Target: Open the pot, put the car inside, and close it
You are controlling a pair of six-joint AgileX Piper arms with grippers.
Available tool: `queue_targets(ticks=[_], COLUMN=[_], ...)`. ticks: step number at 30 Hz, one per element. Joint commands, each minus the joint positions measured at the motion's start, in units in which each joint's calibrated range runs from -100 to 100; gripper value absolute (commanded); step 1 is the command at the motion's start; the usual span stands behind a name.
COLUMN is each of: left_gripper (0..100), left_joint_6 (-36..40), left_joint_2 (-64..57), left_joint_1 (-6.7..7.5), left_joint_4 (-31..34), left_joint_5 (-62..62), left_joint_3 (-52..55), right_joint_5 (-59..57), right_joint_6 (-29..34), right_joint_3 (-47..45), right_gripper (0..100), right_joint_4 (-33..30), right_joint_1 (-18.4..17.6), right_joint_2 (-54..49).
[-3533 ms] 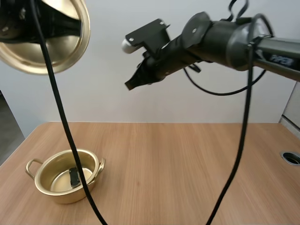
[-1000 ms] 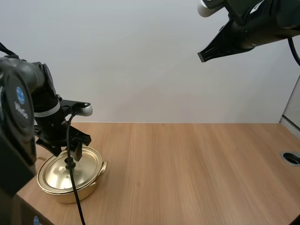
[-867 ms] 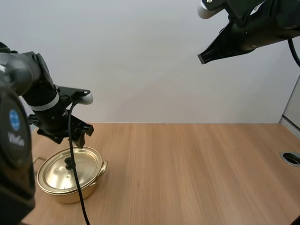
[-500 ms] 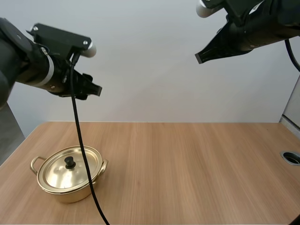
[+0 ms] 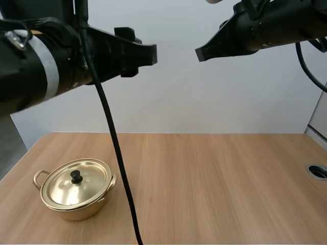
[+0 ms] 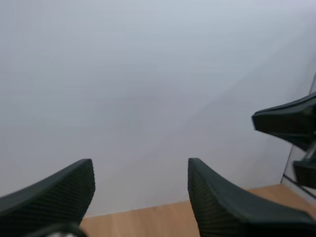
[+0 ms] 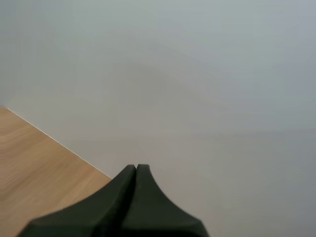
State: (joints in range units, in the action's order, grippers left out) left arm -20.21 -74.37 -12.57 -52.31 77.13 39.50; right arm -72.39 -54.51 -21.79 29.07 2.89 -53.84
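A gold pot (image 5: 74, 198) stands on the left of the table with its gold lid (image 5: 76, 182) seated flat on it, black knob (image 5: 76, 176) upright. The lid hides the pot's inside. My left gripper (image 5: 145, 48) hangs high above the table, up and to the right of the pot, well clear of it. In the left wrist view that left gripper (image 6: 140, 165) is open, ribbed fingers (image 6: 217, 197) wide apart with nothing between them. My right gripper (image 5: 200, 53) is also raised high, at the upper right, its fingers together as one dark wedge (image 7: 136, 170), holding nothing.
The wooden table (image 5: 204, 178) stretches bare to the right of the pot. A round cable hole (image 5: 318, 172) sits near its right edge. The two grippers' tips face each other high up with a gap between them.
My left gripper has let go of the lid, now resting on the pot, and has risen up and right. The right gripper has drifted slightly left.
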Motion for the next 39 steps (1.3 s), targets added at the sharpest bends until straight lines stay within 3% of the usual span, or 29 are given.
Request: queue_targets(ticks=[1, 3, 5, 10, 15, 19, 25, 30, 35, 39], left_gripper=[90, 90, 90, 90, 90, 90, 90, 90, 90, 90], left_joint_6=[-0.03, 0.97, 1.83, 1.35, 1.84, 1.94, 1.19, 0.77, 9.75, 10.53], left_joint_2=[-17.23, -17.21, -16.50, -15.83, -15.83, -15.83, -15.83, -15.83, -15.83, -15.83], left_joint_1=[0.01, 0.01, 1.20, 7.24, 9.77, 10.28, 10.28, 10.28, 10.28, 10.28], left_joint_4=[1.78, 3.90, 5.35, 10.94, 23.84, 25.18, 25.68, 27.35, 27.35, 27.48], left_joint_5=[-5.02, -10.72, -17.05, -27.97, -37.10, -38.17, -40.12, -48.71, -49.16, -49.16], left_joint_3=[1.79, 4.23, 6.92, 13.72, 18.96, 22.89, 31.86, 37.88, 41.49, 43.64], right_joint_5=[-0.17, 0.60, 2.30, 9.53, 25.59, 27.20, 21.91, 11.33, 14.10, 16.10], right_joint_6=[-2.89, -5.59, -8.21, -12.66, -13.87, -11.72, -8.64, -3.26, 1.60, 7.15], right_joint_3=[-1.83, -5.24, -9.42, -22.29, -33.08, -35.79, -36.28, -36.28, -36.28, -36.28], right_gripper=[0, 0, 0, 0, 0, 0, 0, 0, 0, 0], right_joint_4=[2.36, 5.42, 7.78, 8.84, 12.95, 20.24, 20.38, 18.69, 17.68, 10.52], right_joint_1=[0.06, 0.06, 0.06, 0.06, 0.06, 0.06, 0.06, 0.06, -0.45, -0.45], right_joint_2=[-2.90, -6.22, -9.83, -16.19, -18.30, -18.60, -21.11, -21.80, -21.80, -21.80])
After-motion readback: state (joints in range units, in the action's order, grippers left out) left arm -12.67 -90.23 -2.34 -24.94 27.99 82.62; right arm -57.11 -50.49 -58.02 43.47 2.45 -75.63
